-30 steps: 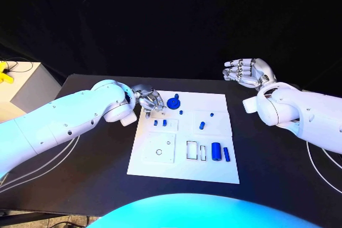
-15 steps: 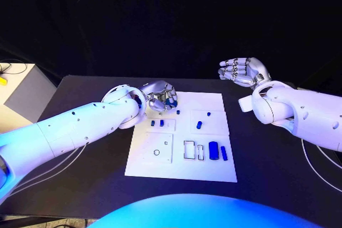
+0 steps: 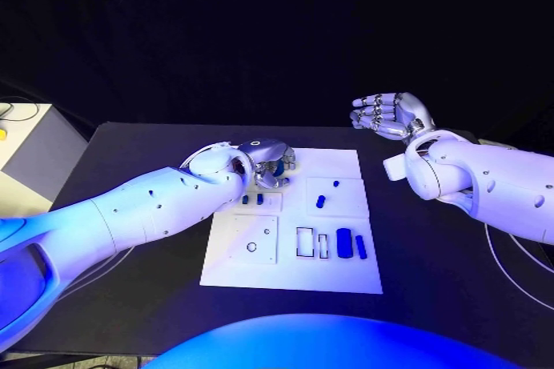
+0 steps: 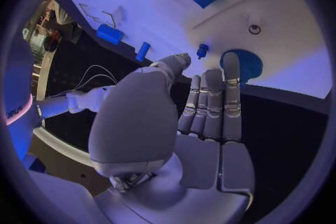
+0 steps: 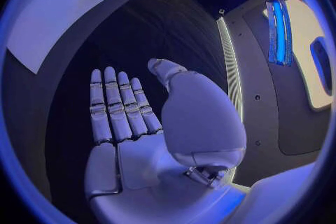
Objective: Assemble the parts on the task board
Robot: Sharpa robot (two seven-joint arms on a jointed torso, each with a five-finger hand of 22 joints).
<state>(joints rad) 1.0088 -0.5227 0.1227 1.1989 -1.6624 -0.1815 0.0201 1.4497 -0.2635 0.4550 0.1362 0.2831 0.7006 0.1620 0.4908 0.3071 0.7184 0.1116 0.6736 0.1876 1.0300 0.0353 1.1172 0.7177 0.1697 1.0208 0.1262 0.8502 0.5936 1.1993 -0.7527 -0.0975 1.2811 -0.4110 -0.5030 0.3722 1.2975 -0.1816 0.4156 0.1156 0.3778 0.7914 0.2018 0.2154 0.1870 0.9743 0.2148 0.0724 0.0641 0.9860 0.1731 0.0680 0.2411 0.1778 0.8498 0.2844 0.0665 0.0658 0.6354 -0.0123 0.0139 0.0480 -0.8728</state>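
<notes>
Since the earlier frame, left hand [image 3: 268, 159] had advanced over the task board's [image 3: 295, 273] far corner, fingers spread and empty, fingertips just short of the blue gear [image 4: 241, 66], seemingly to grasp it, while right hand [image 3: 387, 115] hung open off-board.

Head camera looks down on black desk [image 3: 127, 145]; wrist cameras sit close behind hands; all share flat white rectangular task board [image 3: 289, 273].

Robot lab bench, curtained off in black

A black table [image 3: 138, 249] carries a white task board [image 3: 295, 269]; black drapes [image 3: 277, 57] hang behind the table, a white cabinet [image 3: 29, 157] stands just beside its left end, and cables [image 3: 93, 265] lie near the board.
</notes>
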